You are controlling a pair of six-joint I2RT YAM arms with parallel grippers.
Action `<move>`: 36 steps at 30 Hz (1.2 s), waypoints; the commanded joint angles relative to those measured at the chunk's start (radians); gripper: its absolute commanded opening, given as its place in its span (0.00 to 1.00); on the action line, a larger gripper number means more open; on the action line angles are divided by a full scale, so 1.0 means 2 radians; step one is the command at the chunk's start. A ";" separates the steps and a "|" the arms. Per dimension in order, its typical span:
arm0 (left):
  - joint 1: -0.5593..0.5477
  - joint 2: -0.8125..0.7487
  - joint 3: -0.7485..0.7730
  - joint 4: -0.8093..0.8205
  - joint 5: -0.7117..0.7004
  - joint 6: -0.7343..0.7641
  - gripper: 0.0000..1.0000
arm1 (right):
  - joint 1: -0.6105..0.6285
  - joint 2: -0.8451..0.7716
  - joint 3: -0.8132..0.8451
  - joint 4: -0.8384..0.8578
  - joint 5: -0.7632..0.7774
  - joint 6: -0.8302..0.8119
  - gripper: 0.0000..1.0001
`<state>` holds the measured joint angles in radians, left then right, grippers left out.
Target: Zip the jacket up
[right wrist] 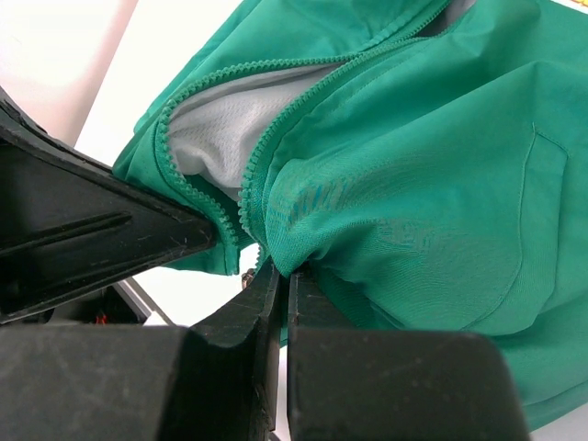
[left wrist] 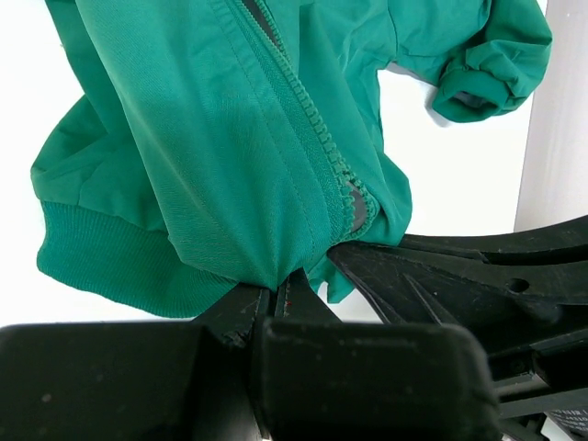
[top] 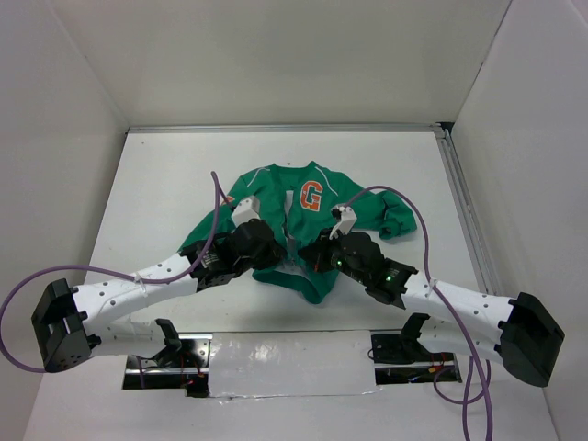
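The green jacket (top: 303, 216) with an orange G patch (top: 311, 196) lies front up on the white table, its front zipper open. My left gripper (top: 266, 253) is shut on the hem of one front panel, beside that panel's zipper teeth (left wrist: 317, 138). My right gripper (top: 323, 257) is shut on the hem of the other panel, next to the open zipper (right wrist: 243, 207) and the white lining (right wrist: 216, 142). In the left wrist view the gripper (left wrist: 278, 287) pinches green fabric (left wrist: 211, 156). In the right wrist view the gripper (right wrist: 283, 271) pinches green fabric (right wrist: 413, 202).
White walls enclose the table (top: 165, 175) on three sides, with a metal rail (top: 464, 207) along the right edge. Purple cables loop over both arms. The opposite arm's black finger (left wrist: 478, 276) reaches into each wrist view.
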<state>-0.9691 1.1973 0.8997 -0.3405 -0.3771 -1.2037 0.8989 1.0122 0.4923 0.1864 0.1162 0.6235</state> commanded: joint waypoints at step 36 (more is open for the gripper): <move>0.004 0.003 0.023 0.002 -0.029 -0.017 0.00 | -0.018 -0.011 0.012 0.034 -0.026 0.013 0.00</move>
<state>-0.9653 1.2179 0.9058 -0.3622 -0.4076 -1.2373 0.8696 1.0039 0.4919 0.1890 0.0689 0.6441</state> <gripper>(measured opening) 0.043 0.036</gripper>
